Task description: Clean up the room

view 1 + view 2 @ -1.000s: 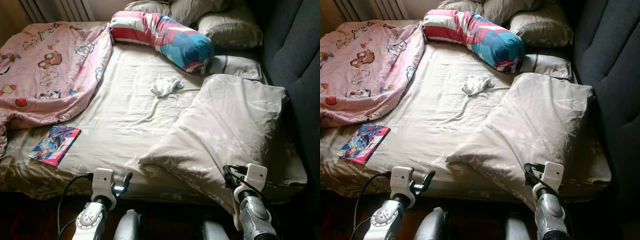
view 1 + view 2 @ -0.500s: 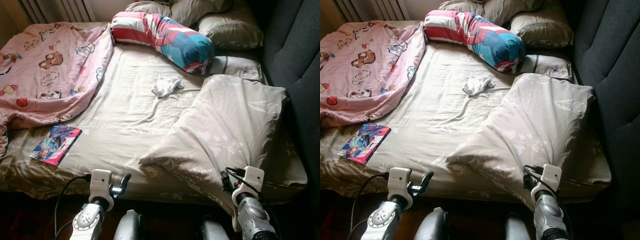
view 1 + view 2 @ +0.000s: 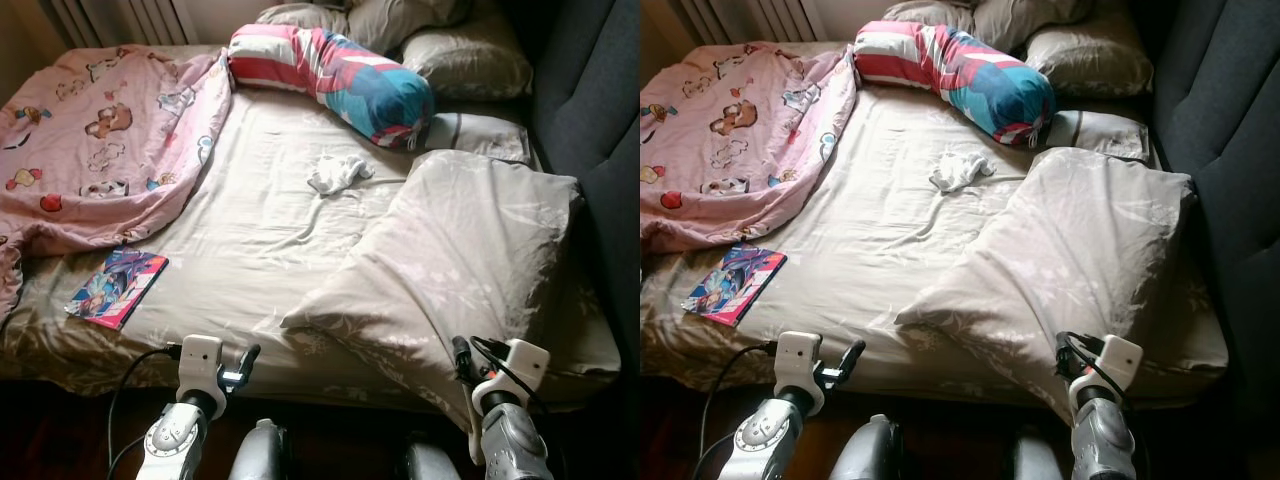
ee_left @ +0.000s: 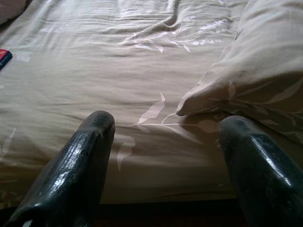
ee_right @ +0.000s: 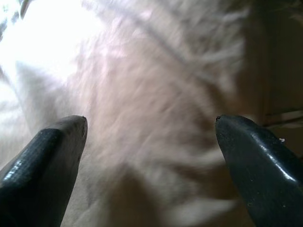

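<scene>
A bed with a beige leaf-print sheet (image 3: 250, 240) lies before me. On it are a rumpled pink cartoon blanket (image 3: 100, 150), a colourful book (image 3: 118, 287) near the front edge, a small white cloth (image 3: 338, 173) and a striped bolster (image 3: 330, 70). A large beige pillow (image 3: 460, 250) lies askew on the right. My left gripper (image 3: 246, 360) hovers open at the bed's front edge; in the left wrist view its fingers (image 4: 90, 142) frame the sheet and the pillow's corner. My right gripper (image 3: 462, 352) is open at the pillow's near edge, with pillow fabric (image 5: 151, 94) between its fingers.
A dark upholstered headboard (image 3: 600, 90) runs along the right side. More beige pillows (image 3: 470, 60) are stacked at the far end, and a smaller one (image 3: 480, 135) lies flat by the bolster. A radiator (image 3: 120, 18) stands beyond the blanket. Dark floor lies below the bed's edge.
The camera has drifted slightly, shifting the whole picture. My right gripper has turned a little at the pillow's near edge. The left gripper has hardly moved.
</scene>
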Available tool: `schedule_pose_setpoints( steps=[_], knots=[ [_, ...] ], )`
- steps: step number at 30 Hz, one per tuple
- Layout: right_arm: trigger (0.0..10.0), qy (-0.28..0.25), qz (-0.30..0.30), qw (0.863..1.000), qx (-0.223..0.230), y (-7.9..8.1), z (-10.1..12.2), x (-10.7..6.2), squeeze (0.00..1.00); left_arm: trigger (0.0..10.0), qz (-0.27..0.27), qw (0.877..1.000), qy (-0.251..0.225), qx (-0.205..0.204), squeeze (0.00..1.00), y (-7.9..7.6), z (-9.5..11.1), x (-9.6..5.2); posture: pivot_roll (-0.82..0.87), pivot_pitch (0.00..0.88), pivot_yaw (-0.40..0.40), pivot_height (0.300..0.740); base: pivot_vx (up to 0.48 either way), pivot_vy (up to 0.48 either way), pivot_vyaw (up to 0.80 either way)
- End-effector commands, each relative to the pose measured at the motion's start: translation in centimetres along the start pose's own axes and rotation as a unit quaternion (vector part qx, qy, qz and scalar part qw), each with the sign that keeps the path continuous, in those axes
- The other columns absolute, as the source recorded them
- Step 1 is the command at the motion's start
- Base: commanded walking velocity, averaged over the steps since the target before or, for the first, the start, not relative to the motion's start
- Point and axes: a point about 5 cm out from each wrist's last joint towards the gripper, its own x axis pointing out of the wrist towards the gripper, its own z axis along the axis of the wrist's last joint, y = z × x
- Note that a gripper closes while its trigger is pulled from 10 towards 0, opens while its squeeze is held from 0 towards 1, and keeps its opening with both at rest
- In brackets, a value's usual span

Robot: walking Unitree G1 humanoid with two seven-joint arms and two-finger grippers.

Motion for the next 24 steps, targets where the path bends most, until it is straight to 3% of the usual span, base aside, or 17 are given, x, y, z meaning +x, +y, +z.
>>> schedule_pose_setpoints(
  steps=[1,9,15,17,24],
  knots=[
    [10.0,-0.007,-0.003,1.000,0.006,-0.4,-0.4,-0.7,1.00,10.0,0.001,1.000,0.013,0.000,0.00,0.1,-0.5,-0.2,-0.07,0.157,0.079,0.651,0.000,0.000,0.00],
    [10.0,-0.002,-0.004,1.000,0.008,-1.5,-1.7,-2.5,1.00,10.0,0.002,1.000,0.013,-0.001,0.00,0.2,-0.6,-0.2,-0.08,0.158,0.072,0.651,0.000,0.000,0.00],
    [10.0,0.042,0.040,0.998,0.018,-0.7,-2.7,-2.5,0.99,10.0,0.000,1.000,0.015,-0.001,0.00,0.1,-0.7,-0.2,-0.08,0.165,0.076,0.651,0.000,0.000,0.00],
    [10.0,0.057,0.048,0.997,0.016,-0.3,-2.9,-2.1,0.00,10.0,-0.002,1.000,0.014,0.001,0.00,0.1,-0.7,-0.2,-0.07,0.167,0.078,0.651,0.000,0.000,0.00],
    [10.0,0.083,0.060,0.995,0.001,1.3,-2.6,-0.7,0.00,10.0,-0.006,1.000,0.014,0.008,0.00,0.3,-0.6,-0.5,-0.05,0.190,0.092,0.651,0.000,0.000,0.00]
  ],
)
